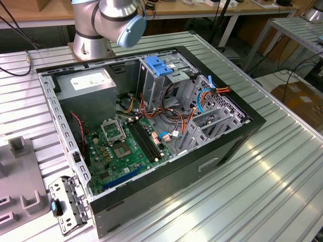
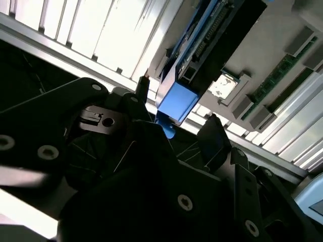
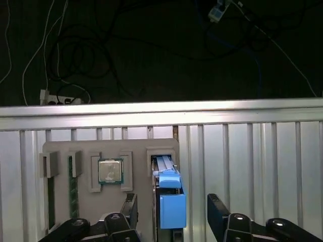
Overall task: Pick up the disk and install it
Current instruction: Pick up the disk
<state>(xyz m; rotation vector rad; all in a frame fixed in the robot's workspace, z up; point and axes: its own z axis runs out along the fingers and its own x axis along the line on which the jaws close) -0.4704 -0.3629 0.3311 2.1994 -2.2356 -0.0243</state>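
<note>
Blue-framed and stood on edge in a slot of the grey fixture tray [image 3: 133,148], next to a seated processor chip [image 3: 109,171], the disk [image 3: 172,214] is flanked by the gripper [image 3: 171,199], whose two black fingers [image 3: 217,214] are held spread wide, with a gap left on either side of it.

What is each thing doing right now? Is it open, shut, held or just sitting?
disk: standing on edge in the grey tray's slot, not gripped
gripper: open, straddling the disk
computer case: lying on its side, open
processor chip: sitting in its tray pocket
</note>
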